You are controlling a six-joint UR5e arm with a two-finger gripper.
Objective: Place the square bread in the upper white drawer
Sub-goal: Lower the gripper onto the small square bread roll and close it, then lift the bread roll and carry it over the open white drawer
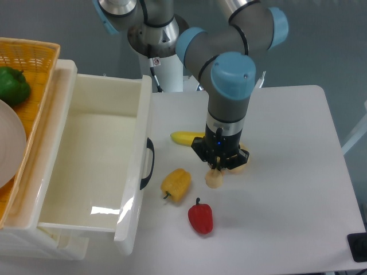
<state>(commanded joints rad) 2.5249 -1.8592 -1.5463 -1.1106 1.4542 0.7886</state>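
Now, far left edge: orange basket point(34, 54) w/ a green pepper point(12, 84) and part of a white plate point(10, 143) in it. Just right of it, the upper drawer point(86, 154), pulled open, glossy white, nothing visible inside, dark curved handle point(149, 163) on its front wall facing the surface point(287, 189). Under it, bottom left corner, a bit of the lower drawer point(63, 243) sticks out.

On the white surface, near the handle: yellow pepper point(176, 184). Behind it, toward the back edge, a banana point(186, 137), its right end hidden by the arm. Red pepper point(200, 217) sits closest to the front edge, right of and below the yellow one, apart from it.

Mid-surface: end effector point(218, 168) points straight down from the gray-and-blue arm point(229, 74). A small pale piece, prob. the square bread point(214, 179), sits right at/below the fingertips, right of yellow pepper and behind red pepper but apart from both. The fingers are clamped on it, holding it in the air. Tan roundish bun point(241, 163) peeks out just right of the end effector, mostly hidden.

Bread is held above the surface, well apart from the drawer.
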